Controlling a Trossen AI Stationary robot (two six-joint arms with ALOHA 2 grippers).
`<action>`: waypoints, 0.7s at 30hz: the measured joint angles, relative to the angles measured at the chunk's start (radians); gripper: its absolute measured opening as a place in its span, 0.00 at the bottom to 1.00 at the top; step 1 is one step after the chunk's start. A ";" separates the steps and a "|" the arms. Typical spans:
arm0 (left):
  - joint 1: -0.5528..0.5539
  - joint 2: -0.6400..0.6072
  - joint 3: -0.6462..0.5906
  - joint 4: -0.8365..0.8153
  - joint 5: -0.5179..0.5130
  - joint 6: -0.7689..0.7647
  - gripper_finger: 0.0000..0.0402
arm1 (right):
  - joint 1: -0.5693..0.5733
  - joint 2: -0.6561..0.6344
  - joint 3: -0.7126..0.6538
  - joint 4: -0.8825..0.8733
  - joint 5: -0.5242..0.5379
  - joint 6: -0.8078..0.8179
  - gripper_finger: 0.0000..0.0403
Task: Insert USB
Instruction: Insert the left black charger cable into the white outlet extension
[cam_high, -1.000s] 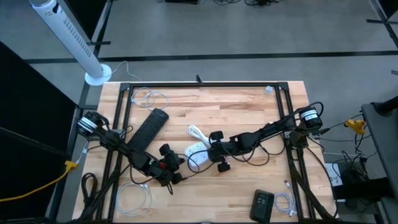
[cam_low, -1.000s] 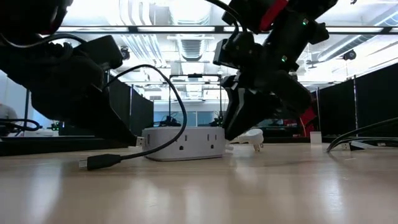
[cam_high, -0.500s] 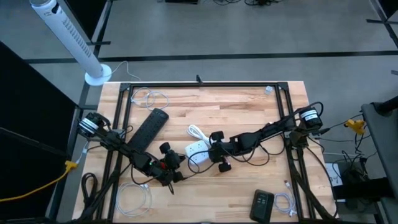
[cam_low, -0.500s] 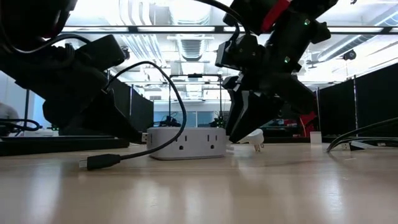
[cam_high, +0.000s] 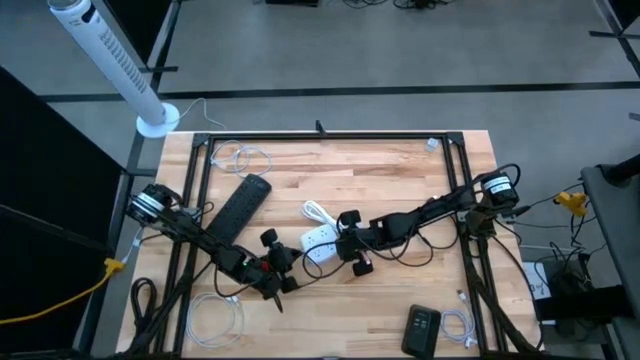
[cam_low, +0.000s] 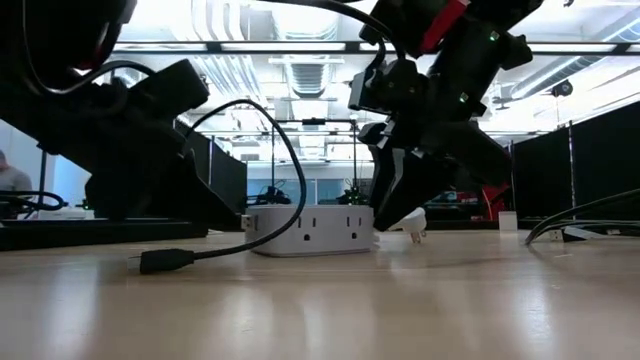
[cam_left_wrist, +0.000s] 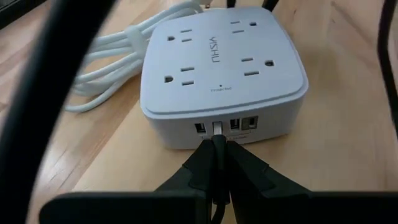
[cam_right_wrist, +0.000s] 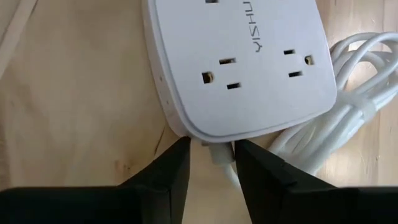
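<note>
Glossy white power strip, rounded corners—perhaps plastic

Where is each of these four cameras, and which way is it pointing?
High view: overhead, looking straight down at the table; both arms show.
Low view: at tabletop height, looking level across; both arms hang in.
Left wrist view: on the left arm, facing the power strip's USB ports; the left gripper holds a USB plug there.
Right wrist view: facing the strip's cord end; right gripper.
All four share the power strip.

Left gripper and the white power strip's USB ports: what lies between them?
Only the USB plug held in the left gripper, its tip at the white power strip; the left wrist view shows this.
</note>
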 joint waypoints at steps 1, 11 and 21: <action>0.002 0.007 0.000 0.003 0.000 0.001 0.05 | 0.000 0.000 0.000 0.000 0.000 -0.005 0.29; 0.011 0.012 0.002 0.059 0.079 0.142 0.05 | 0.006 0.000 -0.001 -0.006 0.002 -0.087 0.32; 0.035 0.010 0.005 0.060 0.109 0.149 0.05 | 0.015 0.000 0.000 -0.024 0.002 -0.088 0.28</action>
